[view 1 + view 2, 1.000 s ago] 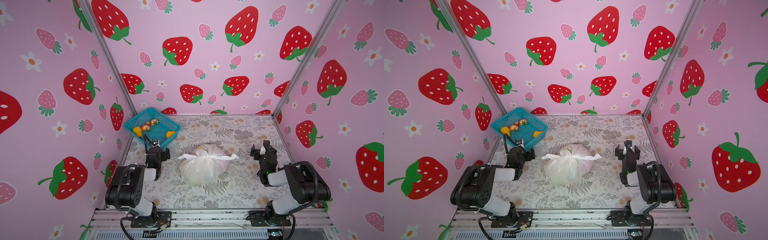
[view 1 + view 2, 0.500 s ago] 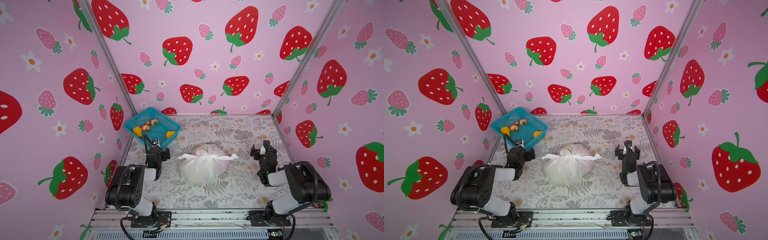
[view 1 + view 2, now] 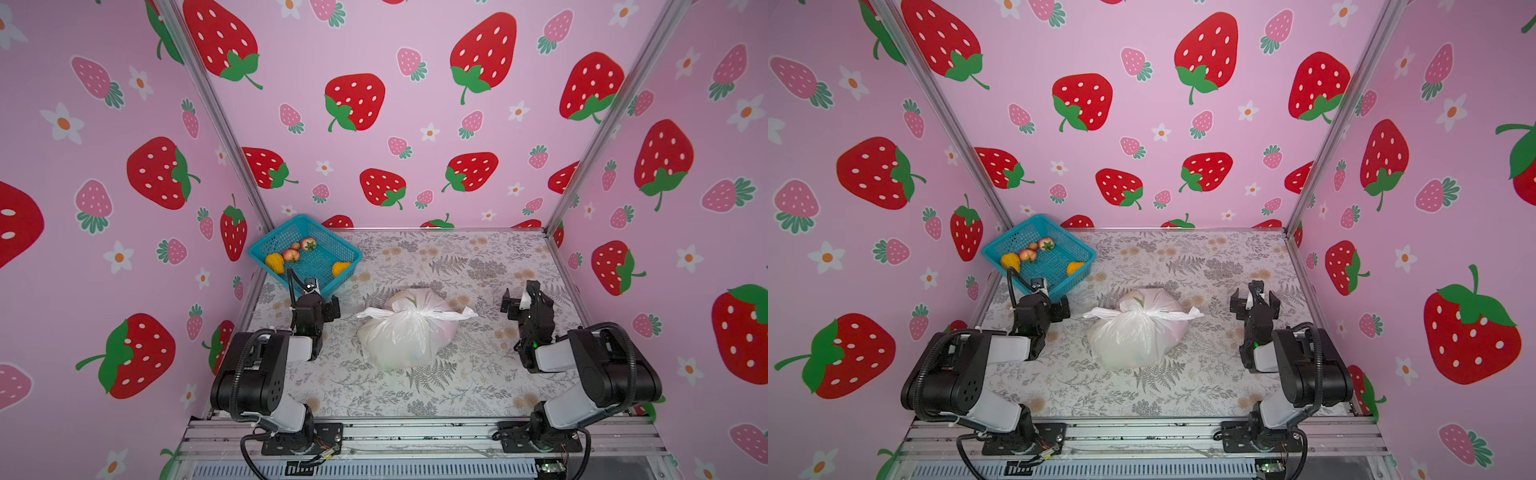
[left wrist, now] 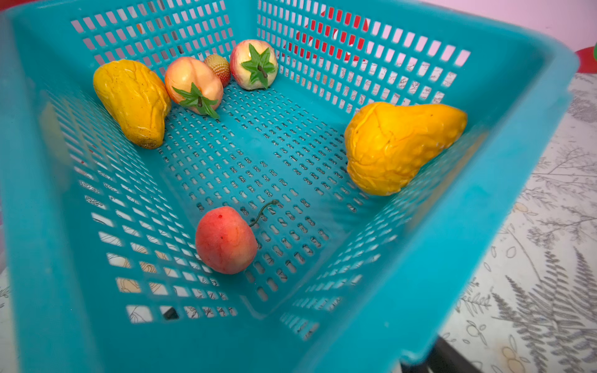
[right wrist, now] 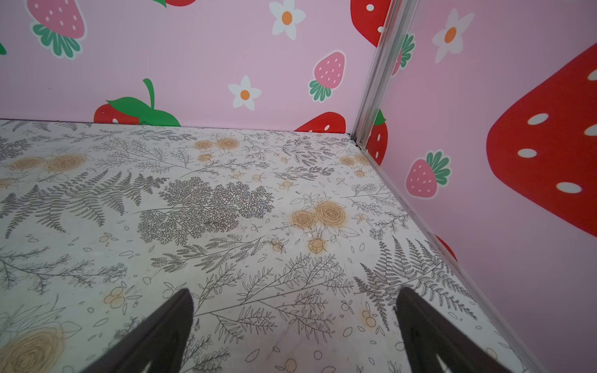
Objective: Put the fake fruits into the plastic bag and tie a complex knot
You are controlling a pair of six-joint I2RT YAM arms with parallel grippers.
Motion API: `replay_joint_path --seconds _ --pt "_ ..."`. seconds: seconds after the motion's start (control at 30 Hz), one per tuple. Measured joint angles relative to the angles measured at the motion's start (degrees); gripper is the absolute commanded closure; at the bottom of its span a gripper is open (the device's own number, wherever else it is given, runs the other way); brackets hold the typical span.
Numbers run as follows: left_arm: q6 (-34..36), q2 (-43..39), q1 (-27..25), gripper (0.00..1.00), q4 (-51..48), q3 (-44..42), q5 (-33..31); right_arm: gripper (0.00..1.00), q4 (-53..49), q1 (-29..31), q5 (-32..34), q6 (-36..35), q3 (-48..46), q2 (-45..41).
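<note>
White plastic bag [image 3: 405, 343], knot [image 3: 409, 309] atop

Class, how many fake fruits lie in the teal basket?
6. Four cluster in one corner: a yellow fruit, two peachy fruits with green calyxes, a small bumpy one. An orange-yellow fruit leans on the basket wall; a red peach sits alone. The tied bag may hide others.

Three pink walls [image 3: 415, 137] stand around the table [image 3: 415, 390]. Big red strawberries [image 3: 355, 102], small pink ones and white flowers [image 3: 429, 132] are printed on them. Shiny metal posts [image 3: 216, 112] run up the two back corners. The table top is pale, with grey ferns [image 5: 74, 193] and tan roses [image 5: 329, 213]. The light is soft and even.
</note>
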Motion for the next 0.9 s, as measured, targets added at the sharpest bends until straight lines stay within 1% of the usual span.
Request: replay_joint_path --seconds 0.73,0.9 --pt "0.0 0.0 0.0 0.01 0.0 0.0 0.1 0.0 0.0 0.0 0.0 0.0 0.0 0.0" --pt "0.9 0.0 0.4 0.01 -0.2 0.4 3.8 0.0 0.0 0.0 0.0 0.0 0.0 0.0"
